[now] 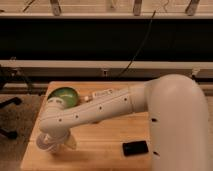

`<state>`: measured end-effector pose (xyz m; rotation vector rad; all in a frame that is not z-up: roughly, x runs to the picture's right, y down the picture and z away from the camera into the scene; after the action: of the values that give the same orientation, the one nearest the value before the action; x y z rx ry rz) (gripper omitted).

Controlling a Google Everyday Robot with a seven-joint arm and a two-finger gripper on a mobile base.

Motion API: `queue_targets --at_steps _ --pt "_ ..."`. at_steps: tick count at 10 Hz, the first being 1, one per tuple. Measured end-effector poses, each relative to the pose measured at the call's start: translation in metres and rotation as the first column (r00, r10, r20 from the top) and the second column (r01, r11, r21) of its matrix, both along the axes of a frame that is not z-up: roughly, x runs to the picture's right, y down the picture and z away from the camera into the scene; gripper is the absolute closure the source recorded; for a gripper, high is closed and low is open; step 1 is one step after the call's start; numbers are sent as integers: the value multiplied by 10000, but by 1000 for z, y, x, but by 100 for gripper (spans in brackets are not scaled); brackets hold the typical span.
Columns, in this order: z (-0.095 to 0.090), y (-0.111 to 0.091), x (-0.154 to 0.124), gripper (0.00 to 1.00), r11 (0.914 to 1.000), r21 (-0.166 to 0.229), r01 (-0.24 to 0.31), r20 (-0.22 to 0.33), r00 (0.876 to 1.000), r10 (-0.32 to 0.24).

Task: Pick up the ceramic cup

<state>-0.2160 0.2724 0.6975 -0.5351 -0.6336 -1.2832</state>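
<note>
The arm's elbow covers most of the claw (56,146) and the ceramic cup (43,142) at the surface's (105,142) near left, and part of the green bowl (64,95).
</note>
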Motion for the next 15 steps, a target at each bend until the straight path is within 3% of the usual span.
queue_targets --at_steps 4,7,11,15 --pt "0 -1 -3 78 9999 77 142 21 9999 -142" --pt "-6 -8 -2 100 9998 36 196 211 9996 -197" --pt "-41 -49 25 100 9989 -42 461 390 9982 -459" --pt "-55 -67 37 100 9987 -94 498 525 9974 -492"
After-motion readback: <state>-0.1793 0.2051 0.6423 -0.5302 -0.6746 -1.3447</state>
